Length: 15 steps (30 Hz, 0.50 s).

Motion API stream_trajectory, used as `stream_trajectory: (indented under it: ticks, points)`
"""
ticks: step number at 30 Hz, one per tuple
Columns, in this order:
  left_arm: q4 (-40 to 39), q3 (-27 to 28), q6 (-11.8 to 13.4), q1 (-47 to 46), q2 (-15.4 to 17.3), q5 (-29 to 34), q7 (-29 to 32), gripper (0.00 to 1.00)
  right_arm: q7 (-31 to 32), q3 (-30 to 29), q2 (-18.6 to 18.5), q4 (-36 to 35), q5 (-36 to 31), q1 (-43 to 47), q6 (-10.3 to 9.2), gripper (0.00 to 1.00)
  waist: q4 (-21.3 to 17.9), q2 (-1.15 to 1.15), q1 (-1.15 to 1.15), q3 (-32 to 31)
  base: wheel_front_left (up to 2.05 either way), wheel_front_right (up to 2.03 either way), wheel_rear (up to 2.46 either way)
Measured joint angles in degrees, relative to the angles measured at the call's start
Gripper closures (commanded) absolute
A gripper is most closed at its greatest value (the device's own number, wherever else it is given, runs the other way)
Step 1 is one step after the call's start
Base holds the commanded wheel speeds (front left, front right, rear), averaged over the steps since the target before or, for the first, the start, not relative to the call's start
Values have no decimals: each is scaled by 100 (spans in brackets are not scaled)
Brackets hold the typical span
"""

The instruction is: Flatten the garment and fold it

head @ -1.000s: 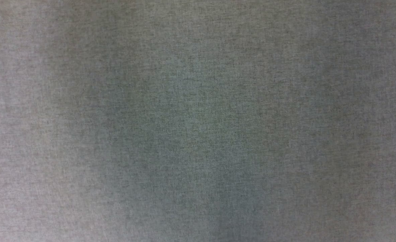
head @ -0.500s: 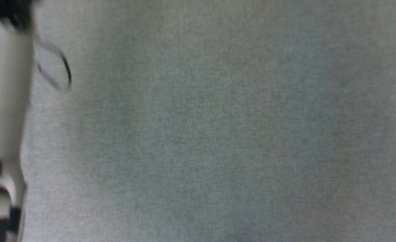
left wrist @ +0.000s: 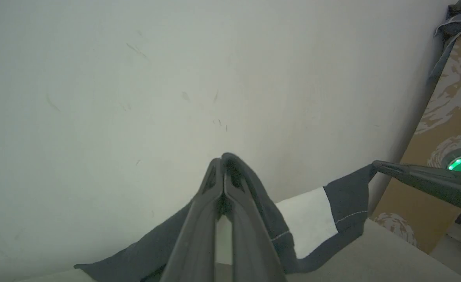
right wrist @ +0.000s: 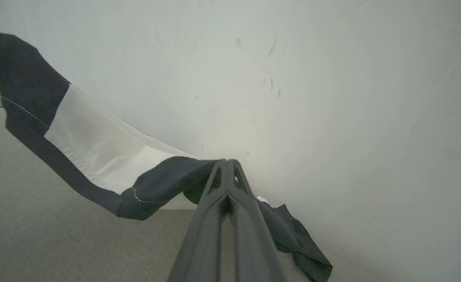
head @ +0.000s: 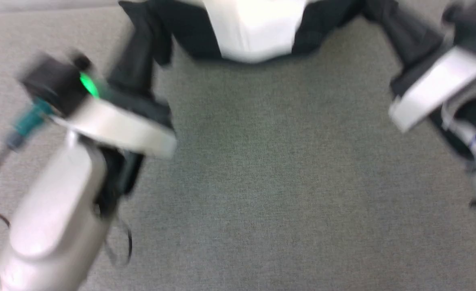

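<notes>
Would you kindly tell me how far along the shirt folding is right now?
Done: the left gripper and right gripper are each shut on a dark edge of the garment. In hand: it hangs spread between them, sagging above the grey surface. Left: laying it flat and every fold.

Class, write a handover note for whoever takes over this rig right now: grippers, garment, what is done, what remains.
Left gripper: shut on a dark edge of the garment.
Right gripper: shut on another dark edge.
Garment: strung between both grippers, sagging above the grey surface, near a pale wall.
Done: picked up and spread.
To do: lay flat, fold.
</notes>
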Motion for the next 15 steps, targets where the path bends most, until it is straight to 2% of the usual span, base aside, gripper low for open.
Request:
stream_trajectory:
  ticks: [7,15]
  points:
    - [-647,-375,40,1379,531,-308,657,100,598,-438,197,-1131,5,1756,-4,100,49,0,1,-394,0,0,0]
    - [-1155,-677,169,2570,973,-724,1268,100,1421,-947,229,-1826,131,3388,-5,100,66,0,1,-851,0,0,0]
